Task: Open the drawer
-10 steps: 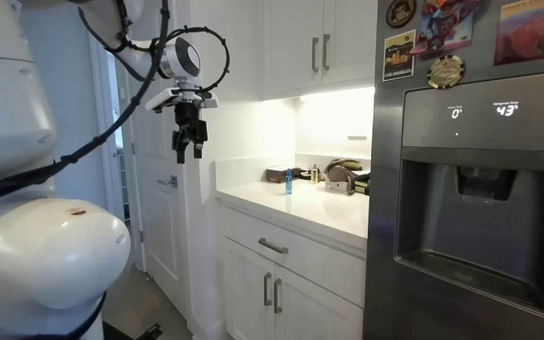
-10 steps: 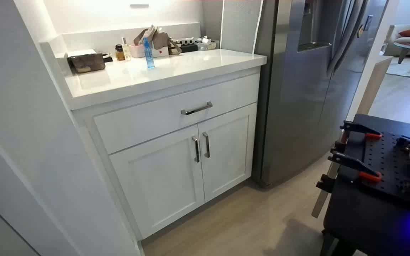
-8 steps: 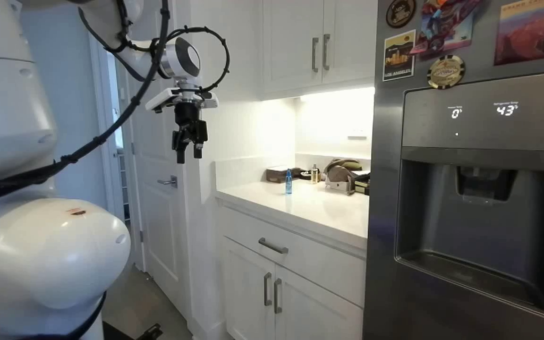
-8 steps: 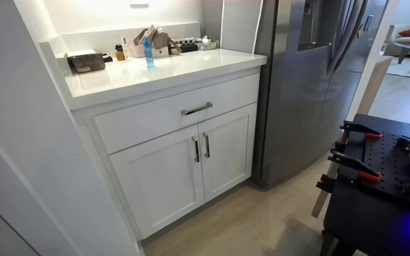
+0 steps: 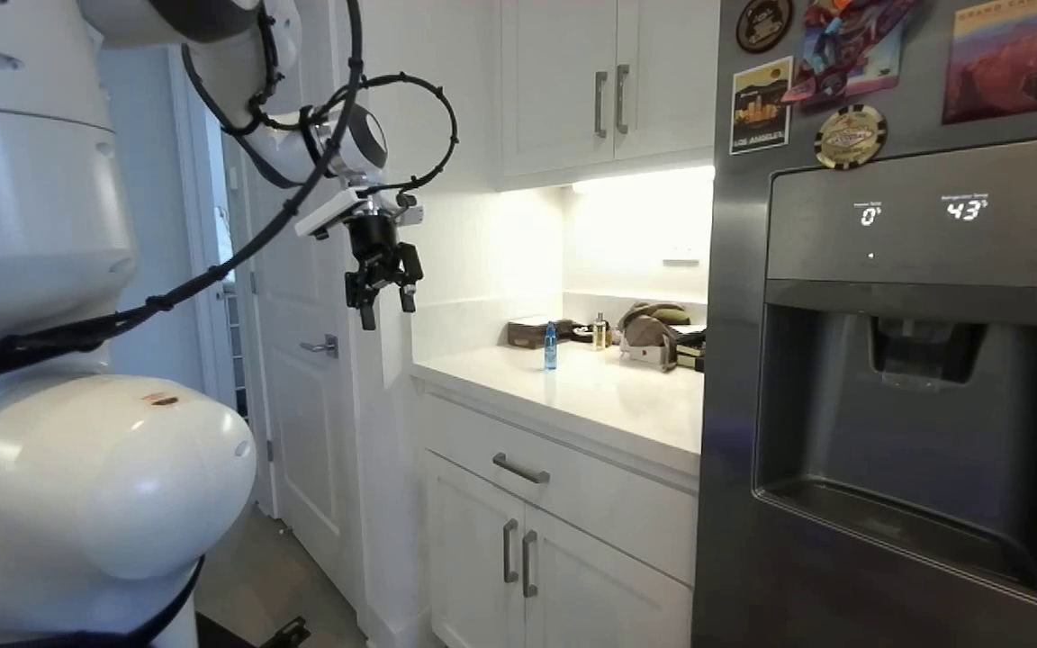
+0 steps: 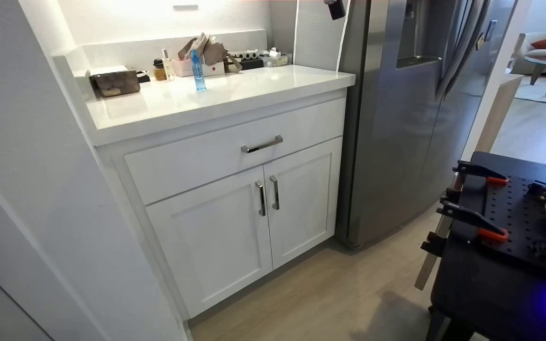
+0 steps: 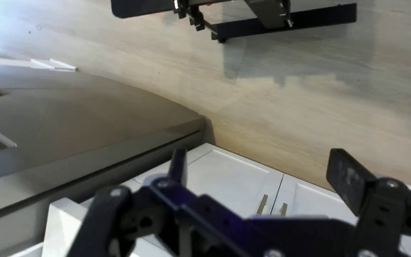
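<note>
Gripper spread wide, only air between its fingers.
It hangs fingers-down, well apart from the drawer, which sits closed under the white bench, just beside the refrigerator, and above two cabinet doors, its metal handle untouched; a blue bottle stands on the bench.

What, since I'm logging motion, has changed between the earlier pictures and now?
In an exterior view, the black two-fingered gripper and white arm have moved right and down, the gripper tilting slightly; a fingertip now shows at an exterior view's top edge. Nothing was grasped or released. The white flat-fronted drawer stays shut, the translucent blue bottle stays upright.
</note>
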### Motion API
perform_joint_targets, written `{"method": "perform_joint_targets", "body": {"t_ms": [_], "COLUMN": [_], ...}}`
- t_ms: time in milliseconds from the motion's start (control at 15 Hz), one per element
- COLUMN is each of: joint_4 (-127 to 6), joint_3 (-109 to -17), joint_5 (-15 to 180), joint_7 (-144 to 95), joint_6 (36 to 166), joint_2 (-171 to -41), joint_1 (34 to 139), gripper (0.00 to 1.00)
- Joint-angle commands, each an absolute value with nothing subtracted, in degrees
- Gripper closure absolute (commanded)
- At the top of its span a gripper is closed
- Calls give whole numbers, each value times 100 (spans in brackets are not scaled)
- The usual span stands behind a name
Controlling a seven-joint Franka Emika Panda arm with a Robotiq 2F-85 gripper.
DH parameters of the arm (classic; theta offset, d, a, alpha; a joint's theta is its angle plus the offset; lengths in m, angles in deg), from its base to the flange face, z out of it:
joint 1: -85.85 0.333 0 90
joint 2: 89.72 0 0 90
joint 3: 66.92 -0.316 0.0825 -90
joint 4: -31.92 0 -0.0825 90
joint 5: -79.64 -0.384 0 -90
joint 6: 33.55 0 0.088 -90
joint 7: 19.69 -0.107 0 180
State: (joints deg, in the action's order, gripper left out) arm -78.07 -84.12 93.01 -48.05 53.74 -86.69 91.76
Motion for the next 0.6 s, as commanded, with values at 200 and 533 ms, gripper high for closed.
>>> {"method": "perform_joint_targets", "body": {"t_ms": [200,533], "joint_4": [-7430,-7101], "joint_3": [-8115,-7817], "joint_5": [10197,11312], "joint_7": [-2976,-1435], "joint_6": [5438,6126], "joint_2": [-9393,-10188], "joint_1": [9521,9491], "gripper": [0,0]}}
